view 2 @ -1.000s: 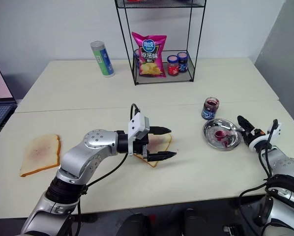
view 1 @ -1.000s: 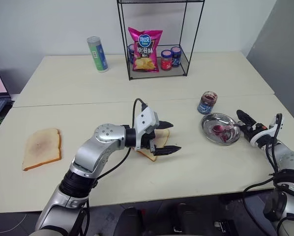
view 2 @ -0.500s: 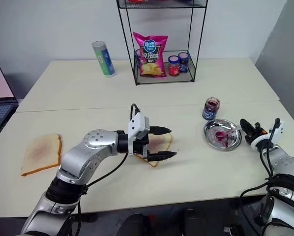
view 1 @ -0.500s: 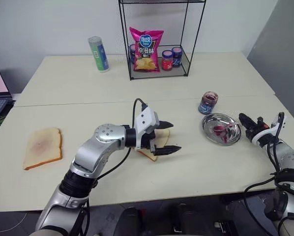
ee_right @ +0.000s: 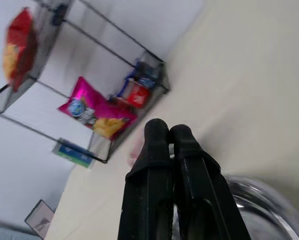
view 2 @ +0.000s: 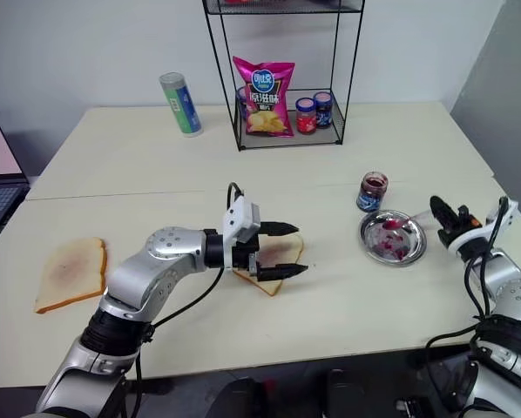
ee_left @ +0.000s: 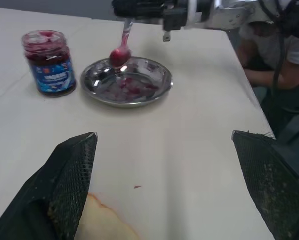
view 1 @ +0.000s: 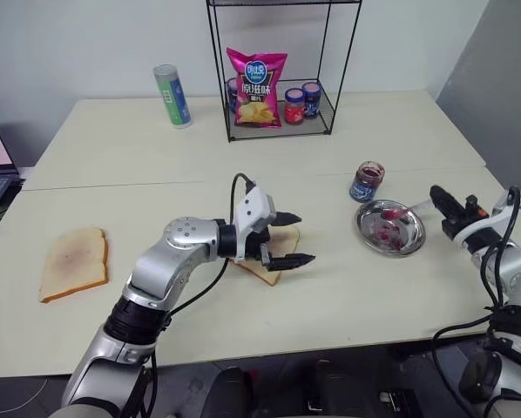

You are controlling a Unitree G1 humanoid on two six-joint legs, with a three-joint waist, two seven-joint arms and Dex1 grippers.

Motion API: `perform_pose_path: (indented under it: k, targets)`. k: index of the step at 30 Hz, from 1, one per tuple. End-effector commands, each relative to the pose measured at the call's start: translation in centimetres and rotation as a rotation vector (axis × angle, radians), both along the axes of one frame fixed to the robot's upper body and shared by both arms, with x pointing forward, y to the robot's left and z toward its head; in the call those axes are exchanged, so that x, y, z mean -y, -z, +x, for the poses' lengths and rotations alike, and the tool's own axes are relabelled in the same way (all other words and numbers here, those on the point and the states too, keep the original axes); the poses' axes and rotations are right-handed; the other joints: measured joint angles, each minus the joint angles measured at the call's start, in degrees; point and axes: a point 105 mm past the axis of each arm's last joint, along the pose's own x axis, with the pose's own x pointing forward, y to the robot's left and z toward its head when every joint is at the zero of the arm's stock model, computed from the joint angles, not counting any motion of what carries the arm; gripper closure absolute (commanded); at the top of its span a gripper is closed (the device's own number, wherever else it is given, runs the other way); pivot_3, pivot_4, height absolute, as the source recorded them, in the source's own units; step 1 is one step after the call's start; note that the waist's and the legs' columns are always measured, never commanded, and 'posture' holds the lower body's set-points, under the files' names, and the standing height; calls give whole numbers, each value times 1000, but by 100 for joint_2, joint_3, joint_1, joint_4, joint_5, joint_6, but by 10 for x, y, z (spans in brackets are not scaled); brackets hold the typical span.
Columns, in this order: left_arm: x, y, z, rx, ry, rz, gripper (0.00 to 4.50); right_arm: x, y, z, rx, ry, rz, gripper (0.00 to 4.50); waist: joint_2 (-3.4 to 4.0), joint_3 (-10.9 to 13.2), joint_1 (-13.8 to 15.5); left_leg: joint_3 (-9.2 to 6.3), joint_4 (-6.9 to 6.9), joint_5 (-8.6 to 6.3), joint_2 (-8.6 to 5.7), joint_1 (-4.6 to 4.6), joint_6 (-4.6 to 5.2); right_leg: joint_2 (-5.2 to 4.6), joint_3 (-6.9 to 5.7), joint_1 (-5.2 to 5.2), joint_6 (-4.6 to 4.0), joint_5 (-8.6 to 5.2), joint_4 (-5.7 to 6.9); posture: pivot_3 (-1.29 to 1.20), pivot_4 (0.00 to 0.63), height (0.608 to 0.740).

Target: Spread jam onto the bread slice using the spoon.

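Spoon (ee_left: pixel 121 47): my right end effector (view 1: pixel 436 195) has its two fingers pinched together on the handle, and the spoon hangs out from them toward my left, over the round metal dish (view 1: pixel 390 227).
Spoon's long axis: it runs roughly from the fingertips down and leftward, the jam-stained bowl at the low, far end, just above the dish's far rim, clear of the metal as far as I can judge.
Jam (ee_left: pixel 118 56): a red blob sits in the bowl of the spoon; more smears lie in the dish beside the open jam jar (view 1: pixel 367 180).
Bread slice (view 1: pixel 272 252): it lies flat on the tabletop (view 1: pixel 348 296) near the middle, well apart from the dish and to my left of it.
Direction for the coming move: from the loaded spoon, the slice lies leftward and a little nearer to me, so I judge the carry goes sideways across bare tabletop, bowl leading.
Left end effector (view 1: pixel 294 238): spread wide, gripping nothing, hovering well above the slice's right-hand end; the fingers do not touch the crust.
Nearer arm: the left is well above the bread, the right is the one with the spoon and has the whole gap to cross.
Risk, as I judge it: tilting the bowl on the way would drop jam short of the slice.
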Motion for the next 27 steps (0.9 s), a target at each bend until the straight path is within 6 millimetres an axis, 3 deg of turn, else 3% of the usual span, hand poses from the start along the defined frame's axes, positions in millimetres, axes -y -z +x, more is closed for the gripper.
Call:
perform_pose_path:
  k: [1,4,7,14,27]
  targets:
    - [5,-19,3,55,7,-57,0,-22,-39,-1,95,7,-163,4480,0,0,3,0,0,0,0,0,0,0,0,1,0,0,-1,0,150,740]
    - [16,-25,7,86,11,-75,0,-27,-66,16,152,59,-229,4480,-1,0,6,2,1,-1,-3,-5,1,-2,1,3,1,1,-11,0,150,740]
    - [22,-31,14,112,4,-93,0,-25,-76,33,160,115,-307,4480,-1,1,7,5,4,0,-11,-16,2,-6,5,-7,5,5,-11,0,150,740]
    - [27,-36,17,138,8,-99,0,-20,-71,57,160,134,-421,4480,-1,0,12,6,-3,-1,-9,-22,3,0,0,-9,-24,21,-25,0,150,740]
    - [25,-40,18,159,-11,-93,0,-43,-54,71,230,92,-699,4480,-1,0,8,7,-1,-1,-5,-22,2,-3,2,-14,-24,21,-15,0,150,740]
